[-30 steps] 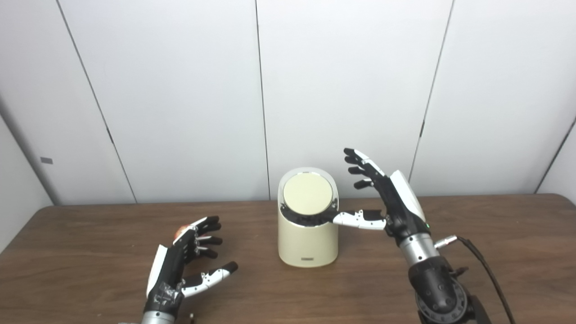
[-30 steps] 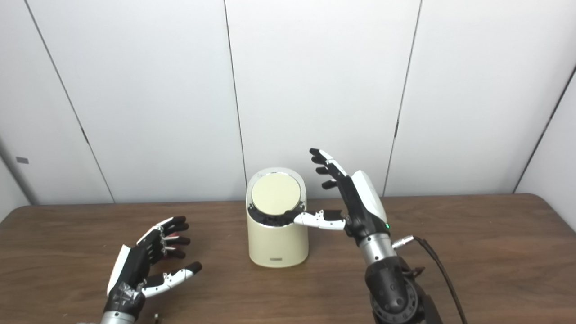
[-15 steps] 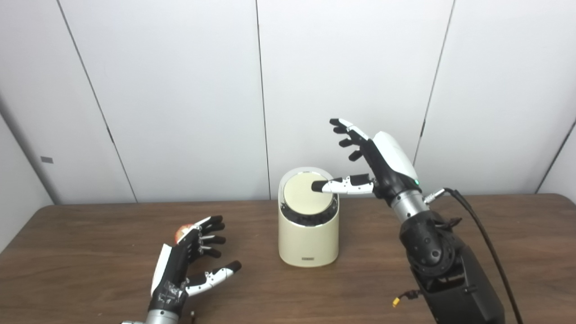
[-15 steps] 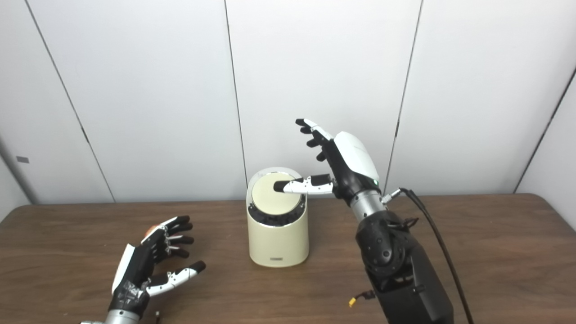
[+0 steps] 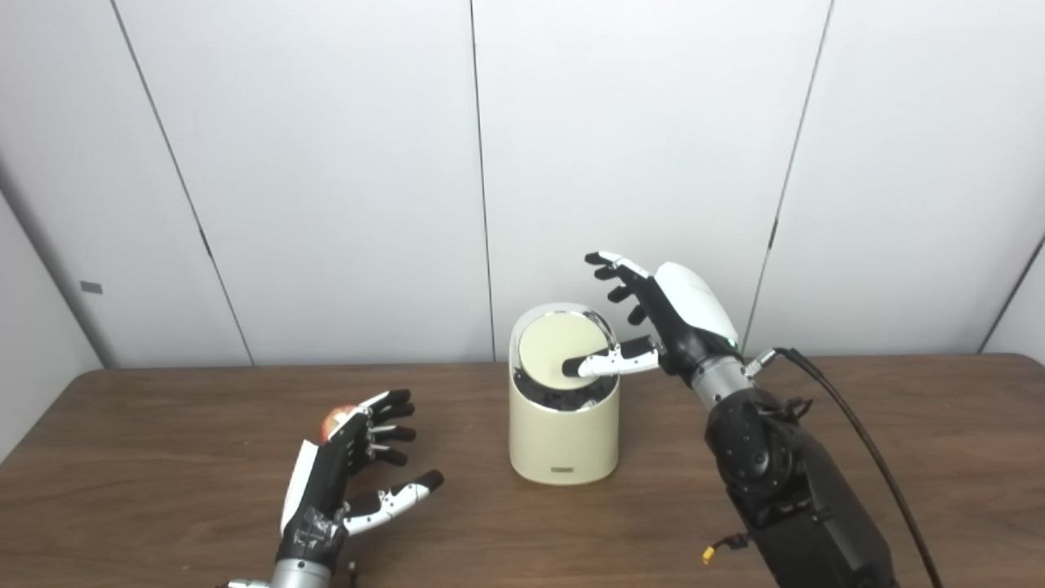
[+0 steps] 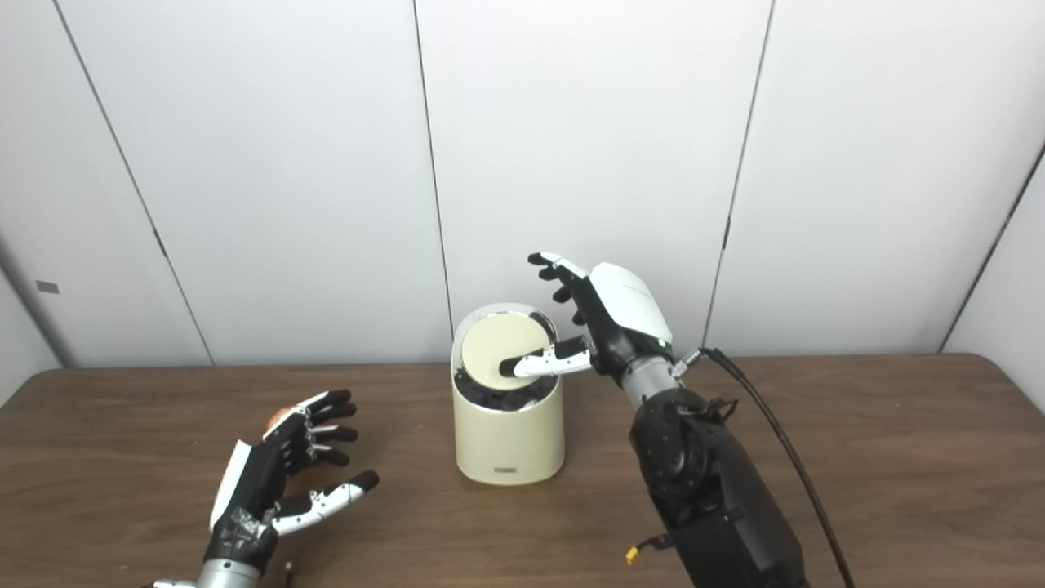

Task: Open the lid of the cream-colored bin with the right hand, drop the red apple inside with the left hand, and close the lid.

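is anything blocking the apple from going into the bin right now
Yes: the lid covers most of the cream-colored bin, and the right hand has its thumb on it. The red apple sits behind the open left hand.

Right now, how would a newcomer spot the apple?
On the brown table, look left of the cream bin standing mid-table. The apple sits just behind the spread fingers of the left hand, mostly hidden. It is the only red thing there.
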Controlling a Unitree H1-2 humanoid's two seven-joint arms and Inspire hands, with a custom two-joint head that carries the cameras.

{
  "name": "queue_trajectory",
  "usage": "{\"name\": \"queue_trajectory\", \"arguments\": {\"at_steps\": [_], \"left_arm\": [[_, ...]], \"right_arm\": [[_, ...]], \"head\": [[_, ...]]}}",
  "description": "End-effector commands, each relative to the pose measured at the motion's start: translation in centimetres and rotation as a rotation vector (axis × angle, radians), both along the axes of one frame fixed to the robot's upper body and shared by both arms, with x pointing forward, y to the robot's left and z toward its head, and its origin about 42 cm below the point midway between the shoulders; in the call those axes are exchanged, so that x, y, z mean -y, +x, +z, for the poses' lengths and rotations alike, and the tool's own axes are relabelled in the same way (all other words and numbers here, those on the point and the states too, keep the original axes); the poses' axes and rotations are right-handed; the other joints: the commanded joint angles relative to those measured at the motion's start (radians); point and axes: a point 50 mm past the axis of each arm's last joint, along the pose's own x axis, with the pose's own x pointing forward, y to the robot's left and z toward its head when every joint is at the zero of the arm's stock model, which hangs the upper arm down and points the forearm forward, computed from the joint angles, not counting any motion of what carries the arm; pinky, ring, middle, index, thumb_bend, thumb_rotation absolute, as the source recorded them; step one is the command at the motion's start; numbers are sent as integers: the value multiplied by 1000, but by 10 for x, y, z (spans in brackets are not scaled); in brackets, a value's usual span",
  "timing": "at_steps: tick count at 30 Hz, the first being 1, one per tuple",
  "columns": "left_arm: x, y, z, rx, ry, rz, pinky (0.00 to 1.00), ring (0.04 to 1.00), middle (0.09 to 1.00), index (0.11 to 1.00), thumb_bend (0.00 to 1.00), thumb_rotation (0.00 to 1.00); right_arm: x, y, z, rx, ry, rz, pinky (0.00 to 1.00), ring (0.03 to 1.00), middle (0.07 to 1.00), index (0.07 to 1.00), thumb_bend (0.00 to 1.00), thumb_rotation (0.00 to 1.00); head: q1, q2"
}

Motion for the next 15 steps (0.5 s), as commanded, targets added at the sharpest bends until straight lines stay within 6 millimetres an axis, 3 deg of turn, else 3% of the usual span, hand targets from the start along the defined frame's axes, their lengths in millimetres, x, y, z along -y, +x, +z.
{"name": "queue_trajectory", "arguments": {"at_steps": [1,15], "left_arm": [[4,7,21,79,3,-5,561,682,776,805,674,0],[5,6,20,76,-9,-13,577,689,771,800,687,0]], "right_arm": [[-10,4,30,128,7,33,537,699,801,850,855,331],[-10,14,19,97,-9,16,570,723,807,846,850,269]], "head": [[1,0],[4,0]]}}
